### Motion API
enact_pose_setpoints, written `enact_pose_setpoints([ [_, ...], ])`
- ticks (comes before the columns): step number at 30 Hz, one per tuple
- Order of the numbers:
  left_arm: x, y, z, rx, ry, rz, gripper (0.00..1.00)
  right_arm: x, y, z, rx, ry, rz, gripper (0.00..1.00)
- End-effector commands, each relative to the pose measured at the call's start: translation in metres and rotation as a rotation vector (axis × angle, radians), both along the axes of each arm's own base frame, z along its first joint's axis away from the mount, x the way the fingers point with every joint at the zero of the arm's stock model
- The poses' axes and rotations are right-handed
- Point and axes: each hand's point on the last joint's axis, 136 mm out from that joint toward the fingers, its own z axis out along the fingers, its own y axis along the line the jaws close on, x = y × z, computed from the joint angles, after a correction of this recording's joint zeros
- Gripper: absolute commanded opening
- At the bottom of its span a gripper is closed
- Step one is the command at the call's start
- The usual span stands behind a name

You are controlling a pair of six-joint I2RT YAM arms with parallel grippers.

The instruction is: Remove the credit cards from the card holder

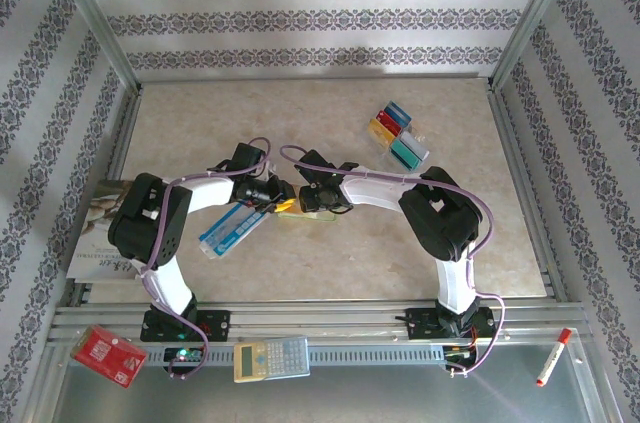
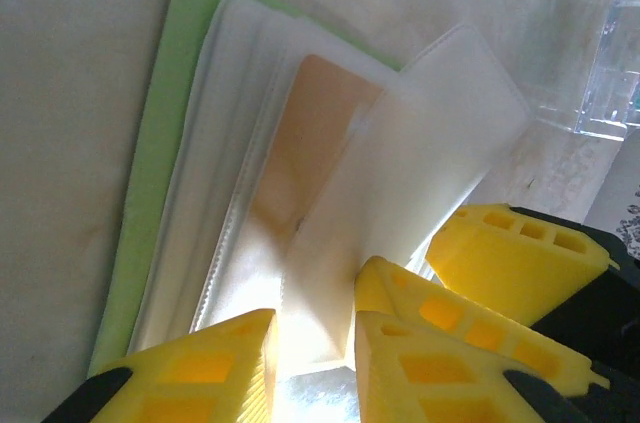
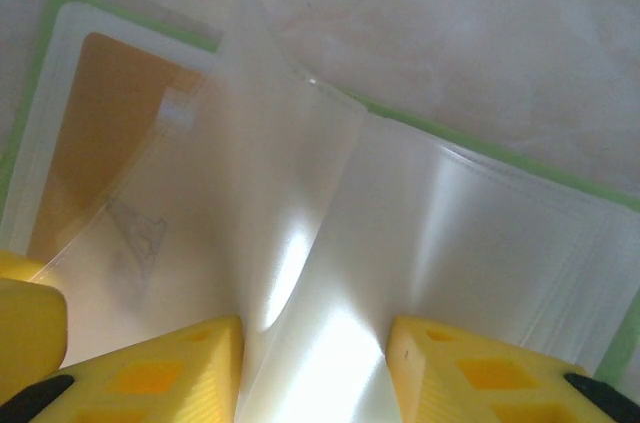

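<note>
Lime-green bifold plastic card holder (image 2: 150, 193) lies open mid-worktop (image 1: 400, 253), between both arms. Assorted coloured plastic credit cards (image 1: 397, 135) sit well apart, far right. A tan panel (image 2: 300, 133) shows under the clear sleeves (image 2: 230, 143): card or lining, can't tell. Sleeves look floppy and slick; a stiff, light card wants an edge pinch. Left claw (image 2: 315, 348) narrow astride the sleeves, grip unclear. Right claw (image 3: 315, 373) half open, straddling a raised leaf (image 3: 290, 173).
</note>
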Motion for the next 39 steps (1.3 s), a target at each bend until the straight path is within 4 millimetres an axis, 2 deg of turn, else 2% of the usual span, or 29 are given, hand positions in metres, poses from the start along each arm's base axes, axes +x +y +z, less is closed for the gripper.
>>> enact_pose_setpoints([
  [1, 0.007, -0.009, 0.005, -0.014, -0.022, -0.003, 0.25, -0.022, -0.027, -0.03, -0.083, 0.116, -0.014, 0.46],
  [7, 0.008, -0.008, 0.002, -0.009, -0.012, 0.007, 0.15, -0.02, -0.024, -0.022, -0.062, 0.103, -0.013, 0.46],
  [10, 0.009, -0.007, 0.002, -0.008, -0.014, 0.009, 0.07, -0.015, -0.019, -0.008, -0.024, 0.077, -0.016, 0.47],
  [12, 0.009, -0.008, 0.004, -0.008, -0.02, 0.009, 0.0, -0.01, -0.016, 0.009, 0.02, 0.05, -0.026, 0.49],
  [18, 0.012, -0.012, 0.019, -0.034, -0.066, -0.008, 0.0, 0.006, -0.017, 0.065, 0.179, -0.07, -0.089, 0.59],
  [23, 0.011, -0.018, 0.033, -0.049, -0.116, -0.035, 0.0, 0.012, -0.032, 0.092, 0.246, -0.139, -0.127, 0.59],
  [27, 0.01, -0.032, 0.04, -0.086, -0.149, -0.077, 0.22, 0.016, -0.044, 0.102, 0.27, -0.168, -0.156, 0.59],
  [28, 0.01, -0.036, 0.041, -0.097, -0.154, -0.087, 0.31, 0.016, -0.047, 0.103, 0.271, -0.171, -0.161, 0.59],
  [31, 0.009, -0.048, 0.042, -0.129, -0.165, -0.116, 0.45, 0.017, -0.053, 0.104, 0.273, -0.177, -0.174, 0.59],
  [34, 0.01, -0.06, 0.047, -0.159, -0.184, -0.139, 0.53, 0.017, -0.057, 0.104, 0.272, -0.179, -0.182, 0.58],
  [39, 0.01, -0.077, 0.055, -0.182, -0.206, -0.167, 0.57, 0.019, -0.071, 0.109, 0.268, -0.201, -0.217, 0.58],
])
